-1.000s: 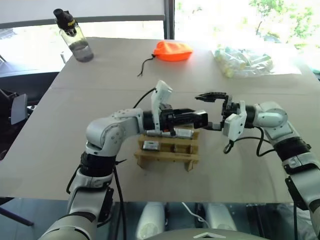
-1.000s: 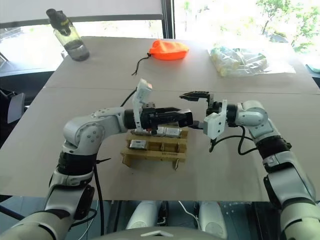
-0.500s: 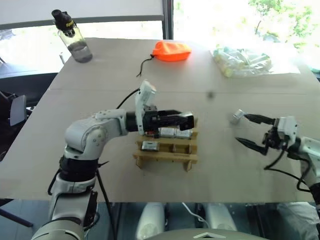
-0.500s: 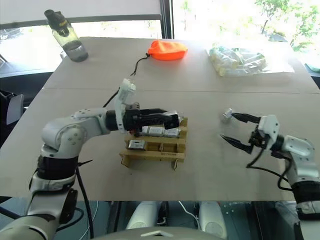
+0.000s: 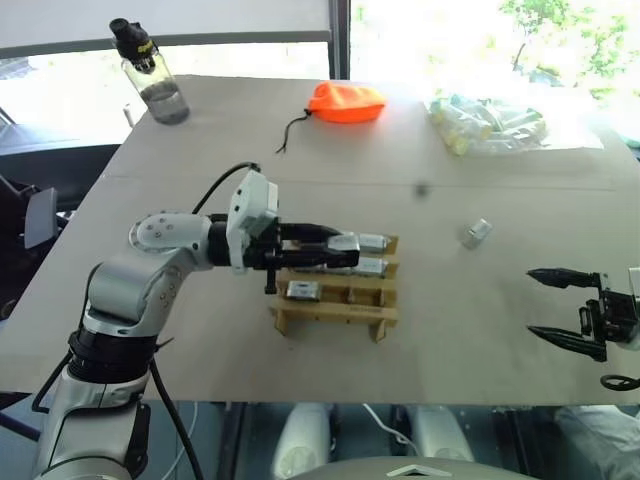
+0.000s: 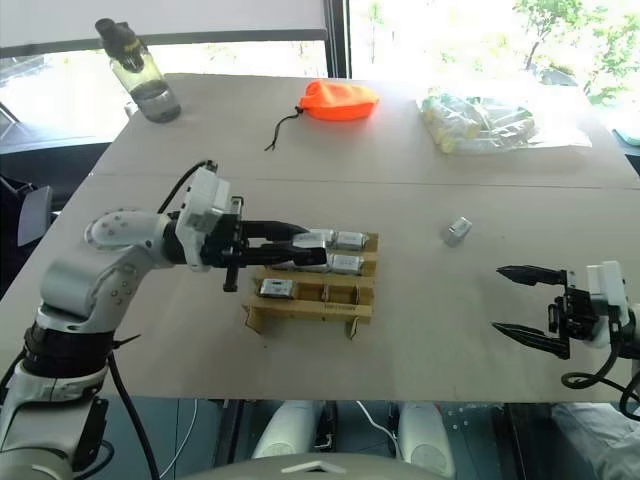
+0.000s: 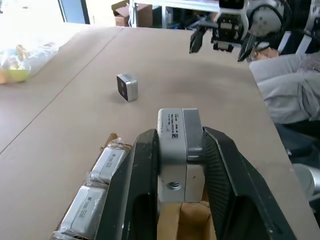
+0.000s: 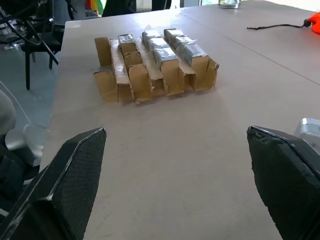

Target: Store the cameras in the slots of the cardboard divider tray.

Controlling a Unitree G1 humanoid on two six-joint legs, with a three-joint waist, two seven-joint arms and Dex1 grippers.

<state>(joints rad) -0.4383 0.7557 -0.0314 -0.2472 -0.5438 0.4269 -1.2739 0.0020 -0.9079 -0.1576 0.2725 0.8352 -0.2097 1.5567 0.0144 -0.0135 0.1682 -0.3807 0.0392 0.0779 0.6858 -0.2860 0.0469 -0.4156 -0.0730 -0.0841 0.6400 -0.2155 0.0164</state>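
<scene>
Both eye views look down from above the near worktop (image 5: 480, 330) edge – sharing the cardboard divider tray (image 5: 335, 305); the left wrist view looks close across it – toward the right gripper, the right one across bare table toward it.

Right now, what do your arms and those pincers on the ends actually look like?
Both arms are rounded silver-grey shells joined by black segments. On the left arm a black cable loops past a white box at the wrist. Each arm ends in two black, tapering fingers: the left gripper and the right gripper. Up close the fingers have a finely textured inner face.
</scene>
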